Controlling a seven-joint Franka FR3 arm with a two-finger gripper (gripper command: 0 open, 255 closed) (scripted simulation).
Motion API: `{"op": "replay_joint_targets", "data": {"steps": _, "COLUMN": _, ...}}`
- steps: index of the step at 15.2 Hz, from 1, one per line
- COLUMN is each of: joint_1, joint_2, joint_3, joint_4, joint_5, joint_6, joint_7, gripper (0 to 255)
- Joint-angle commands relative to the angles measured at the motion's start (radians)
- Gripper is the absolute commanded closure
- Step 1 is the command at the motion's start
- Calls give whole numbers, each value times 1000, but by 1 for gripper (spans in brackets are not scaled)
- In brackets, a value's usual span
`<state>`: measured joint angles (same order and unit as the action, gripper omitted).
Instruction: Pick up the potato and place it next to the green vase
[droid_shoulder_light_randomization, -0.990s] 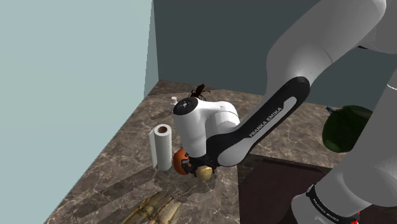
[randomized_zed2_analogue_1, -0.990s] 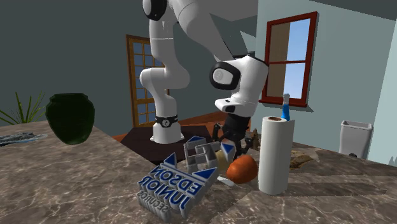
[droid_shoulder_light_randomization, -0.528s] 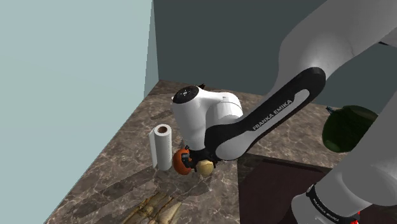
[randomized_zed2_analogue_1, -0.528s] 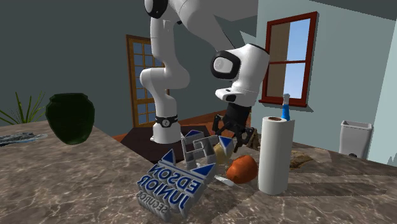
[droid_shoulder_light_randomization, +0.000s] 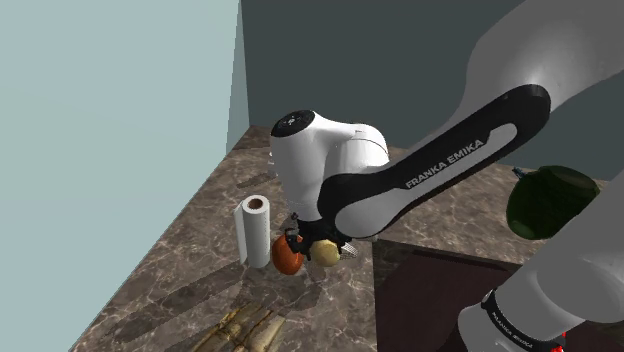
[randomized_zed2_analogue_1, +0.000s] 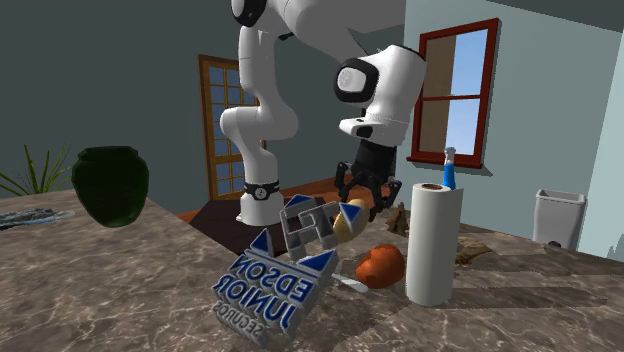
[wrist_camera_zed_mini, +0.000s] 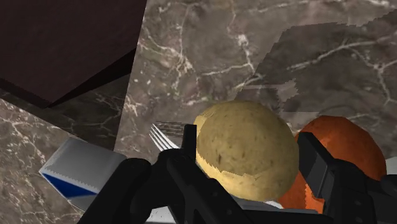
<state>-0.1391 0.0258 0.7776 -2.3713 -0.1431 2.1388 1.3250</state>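
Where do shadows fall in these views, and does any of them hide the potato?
Wrist view: a darker, jagged-edged shadow lies on the marble counter beyond the potato, which is partly shaded. Shoulder view: soft shadow streaks cross the counter near the paper towel roll; the potato reads clearly. Second exterior view: no shadow hides the potato.

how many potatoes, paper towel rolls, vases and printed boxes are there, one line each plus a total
potato: 1
paper towel roll: 1
dark green vase: 1
printed box: 1
total: 4
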Motion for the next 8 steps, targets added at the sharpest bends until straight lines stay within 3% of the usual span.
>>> {"op": "replay_joint_targets", "data": {"steps": 1, "joint_1": -3, "joint_2": -32, "joint_3": 0, "joint_4": 3, "joint_5": 28, "joint_6": -24, "joint_7": -25, "gripper": 255}}
{"op": "replay_joint_targets", "data": {"steps": 8, "joint_1": 0, "joint_2": -117, "joint_3": -8, "joint_4": 38, "joint_5": 95, "joint_6": -115, "joint_7": -85, "gripper": 255}}
